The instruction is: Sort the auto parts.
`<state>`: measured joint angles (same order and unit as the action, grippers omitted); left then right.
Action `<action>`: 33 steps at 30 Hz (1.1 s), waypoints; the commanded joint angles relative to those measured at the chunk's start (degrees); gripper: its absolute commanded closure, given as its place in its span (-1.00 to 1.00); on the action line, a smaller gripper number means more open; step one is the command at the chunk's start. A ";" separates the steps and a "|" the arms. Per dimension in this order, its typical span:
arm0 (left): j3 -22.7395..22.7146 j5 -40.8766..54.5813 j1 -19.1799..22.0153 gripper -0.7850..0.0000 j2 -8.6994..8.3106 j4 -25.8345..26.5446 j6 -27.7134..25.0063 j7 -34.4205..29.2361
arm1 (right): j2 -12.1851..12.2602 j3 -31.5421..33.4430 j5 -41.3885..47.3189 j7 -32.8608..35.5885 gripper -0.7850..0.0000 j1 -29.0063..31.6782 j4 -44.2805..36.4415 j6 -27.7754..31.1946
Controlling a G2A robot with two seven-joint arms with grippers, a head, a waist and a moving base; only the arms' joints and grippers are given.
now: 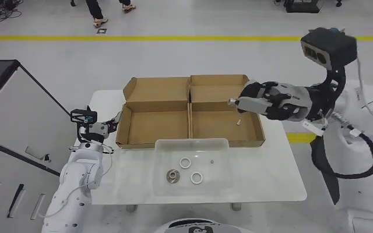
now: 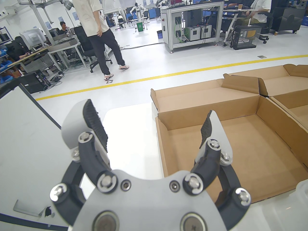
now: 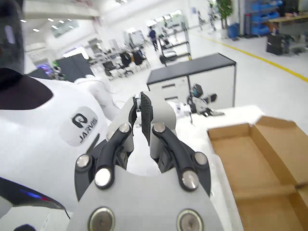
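Right gripper (image 3: 138, 100): jaws almost shut, pinching a small threaded screw (image 3: 137, 102) at the very tips. The right arm comes in from the table's right side with its wrist roughly level. The tip hangs above the right box (image 1: 215, 125), over its back part near the lid fold. A small white bolt (image 1: 238, 122) lies on that box's floor, below and apart from the gripper.

Left gripper (image 2: 151, 111): jaws wide open, empty, touching nothing. It sits just beside the outer left wall of the left box (image 1: 151, 128), above the table (image 1: 268, 169). The left arm is bent and lies along the table's left edge.

The clear bin (image 1: 217, 178) stands in front of both boxes. It holds a white ring (image 1: 185, 163), a second white ring (image 1: 197, 177), a round metal part (image 1: 172, 175) and a tiny screw-like piece (image 1: 212, 161).
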<state>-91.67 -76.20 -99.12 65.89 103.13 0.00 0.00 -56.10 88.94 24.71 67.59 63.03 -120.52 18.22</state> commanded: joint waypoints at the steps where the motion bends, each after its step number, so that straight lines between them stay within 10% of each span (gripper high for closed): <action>1: 0.00 0.00 0.00 -1.00 0.00 0.00 0.00 0.00 | 0.69 2.66 -3.61 5.43 1.00 -0.55 -1.50 -3.17; 9: 0.00 0.00 0.00 -1.00 0.00 0.00 0.00 0.00 | 2.29 -2.27 -19.29 20.41 1.00 -10.68 0.77 -3.95; 33: 0.00 0.00 0.00 -1.00 0.00 0.00 0.00 0.00 | 6.31 -43.09 -30.46 20.40 1.00 -36.73 24.38 -1.93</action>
<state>-91.67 -76.20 -99.12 65.89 103.13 0.00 0.00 -49.74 47.41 -5.72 88.00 26.83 -97.14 16.29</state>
